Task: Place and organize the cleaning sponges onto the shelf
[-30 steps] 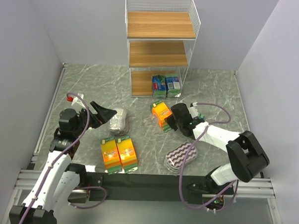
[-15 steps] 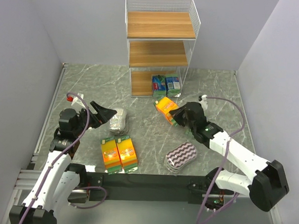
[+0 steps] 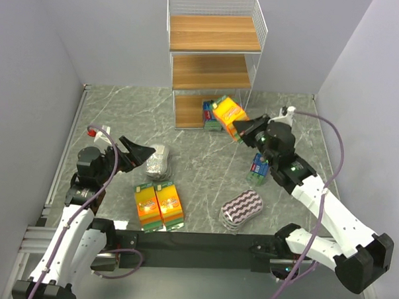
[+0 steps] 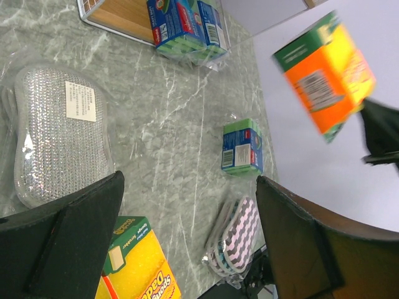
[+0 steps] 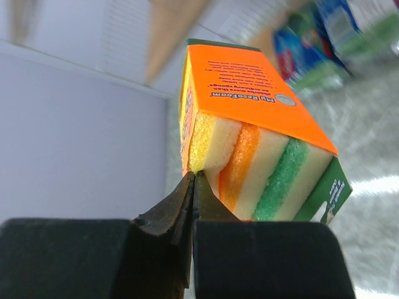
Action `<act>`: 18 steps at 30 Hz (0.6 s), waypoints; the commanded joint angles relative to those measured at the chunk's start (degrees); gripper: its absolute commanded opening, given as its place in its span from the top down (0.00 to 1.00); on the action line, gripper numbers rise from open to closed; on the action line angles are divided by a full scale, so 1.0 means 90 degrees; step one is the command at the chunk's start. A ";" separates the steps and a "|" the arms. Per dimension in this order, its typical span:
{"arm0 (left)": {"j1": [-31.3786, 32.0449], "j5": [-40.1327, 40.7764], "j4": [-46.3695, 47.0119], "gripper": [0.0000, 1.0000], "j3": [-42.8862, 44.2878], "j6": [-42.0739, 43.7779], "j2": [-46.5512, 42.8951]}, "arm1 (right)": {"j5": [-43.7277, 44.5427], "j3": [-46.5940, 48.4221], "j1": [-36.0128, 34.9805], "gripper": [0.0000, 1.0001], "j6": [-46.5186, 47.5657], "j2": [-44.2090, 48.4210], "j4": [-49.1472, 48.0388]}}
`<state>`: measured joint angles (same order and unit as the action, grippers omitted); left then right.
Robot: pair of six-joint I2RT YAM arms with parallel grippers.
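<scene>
- The right jaws are shut on a corner of an orange pack (image 5: 249, 143), pinching it at the yellow foam end.
- That pack is in the air, tilted, just in front of the right side of the shelf (image 3: 214, 34), near its bottom tier.
- The left jaws stand wide with nothing between them, high over the tabletop (image 3: 198, 169) at the left.
- A silver pack (image 3: 158, 161) in clear wrap lies just beyond the left jaws, apart from them.
- Two more orange packs (image 3: 158, 205) lie side by side, touching, near the front edge.
- A purple-striped oval pack (image 3: 242, 209) lies to their right, well apart.
- One blue-green pack (image 4: 242, 148) lies alone on the tabletop below the right arm.
- Two blue-green packs (image 4: 187, 25) sit together at the shelf's foot; they seem to rest on the bottom tier, at its right side, though the view leaves this unsure.
- The top and middle tiers show bare wood.
</scene>
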<state>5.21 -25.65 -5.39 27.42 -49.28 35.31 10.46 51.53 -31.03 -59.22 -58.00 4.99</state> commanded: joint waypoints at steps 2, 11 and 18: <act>0.0007 -0.0002 0.0081 0.07 0.0088 -0.0003 -0.0095 | -0.0156 0.0729 0.0244 1.00 0.0320 -0.0069 -0.0787; 0.0007 0.0028 -0.0026 0.07 0.0166 0.0055 -0.0115 | -0.0410 0.1324 0.0703 1.00 0.0048 -0.1024 -0.1552; 0.0007 0.0057 -0.0163 0.07 0.0254 0.0133 -0.0154 | -0.0333 0.1990 0.0811 1.00 -0.0158 -0.2090 -0.1911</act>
<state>5.21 -25.63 -6.22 27.44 -49.19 34.96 6.42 66.83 -24.25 -59.35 -75.16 -6.90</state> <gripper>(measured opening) 0.931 0.007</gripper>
